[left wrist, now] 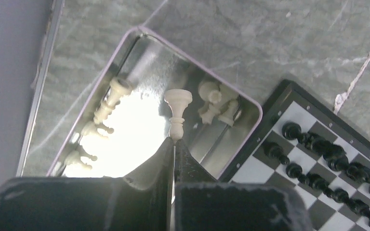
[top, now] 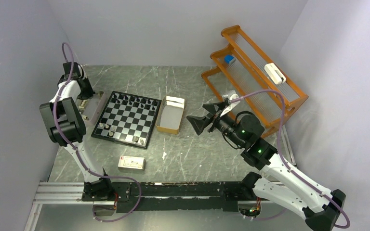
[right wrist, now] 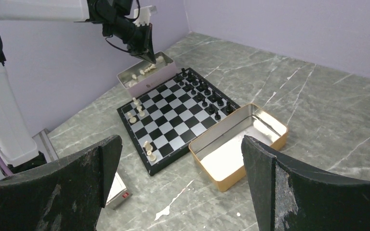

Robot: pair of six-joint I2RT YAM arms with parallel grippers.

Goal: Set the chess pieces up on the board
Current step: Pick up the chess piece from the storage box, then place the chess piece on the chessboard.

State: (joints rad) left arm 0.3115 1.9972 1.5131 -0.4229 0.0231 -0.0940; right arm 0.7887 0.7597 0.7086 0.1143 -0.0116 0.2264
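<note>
The board (top: 126, 119) lies left of centre; it also shows in the right wrist view (right wrist: 178, 111). Black pieces (top: 135, 101) fill its far rows. A few white pieces (top: 107, 127) stand on its near row. My left gripper (left wrist: 175, 140) is shut on a white piece (left wrist: 177, 107), holding it by one end over a silvery tin tray (left wrist: 147, 62) with several more white pieces (left wrist: 103, 113) lying in it. The tray sits at the board's left edge (top: 92, 109). My right gripper (right wrist: 180, 149) is wide open and empty, above the table right of the board (top: 200, 121).
An open tan box (top: 169, 115) lies against the board's right side. A small white-and-red carton (top: 131, 163) lies near the front edge. An orange rack (top: 255, 72) stands at the back right. The left wall is close behind the tray.
</note>
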